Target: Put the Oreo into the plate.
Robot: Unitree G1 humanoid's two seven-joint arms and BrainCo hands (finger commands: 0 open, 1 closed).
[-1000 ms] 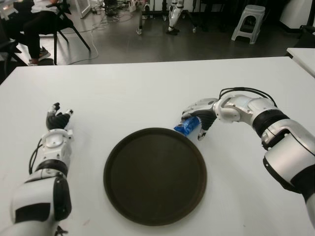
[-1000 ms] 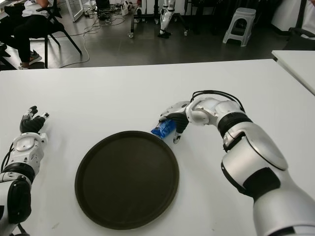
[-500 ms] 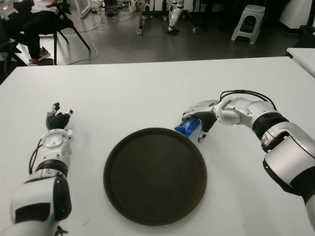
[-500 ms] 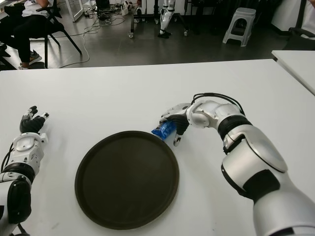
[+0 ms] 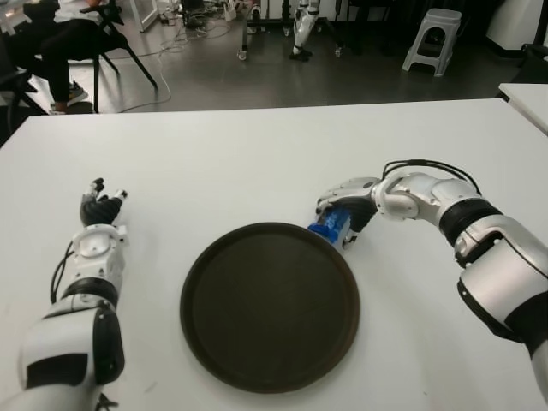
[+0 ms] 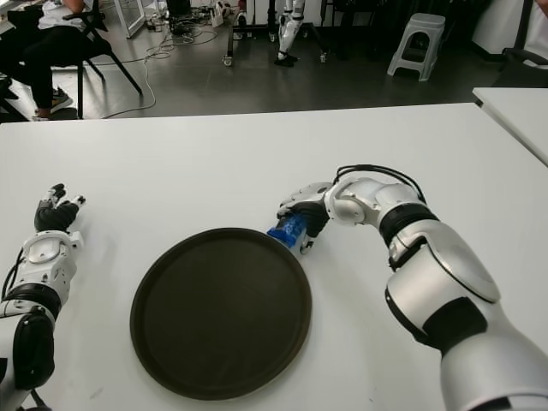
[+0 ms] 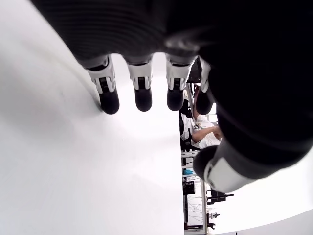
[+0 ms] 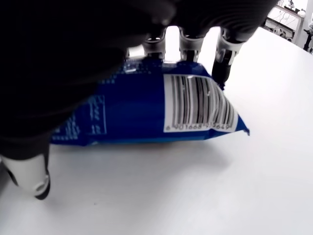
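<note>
So the small blue Oreo packet with a white barcode panel is being gripped by the right hand, pretty much right at the far right edge of the round dark brown plate. In the right wrist view the packet is being held between the fingers curled over its far side and the thumb showing at the near corner, with the barcode side facing the camera and the packet's lower edge sitting just above the white table. Whether it's actually touching the tabletop can't be told. From the eye views the packet is being kept under the palm, poking out toward the plate's rim, not yet inside the plate, and the plate is being left bare.

The left hand is being shown well off to the left of the plate, fingers relaxed and extended with nothing held; in its wrist view the fingertips are seen just over the white surface.

Behind the table, a seated person on a dark chair and a grey plastic stool are being caught on the floor in the background
</note>
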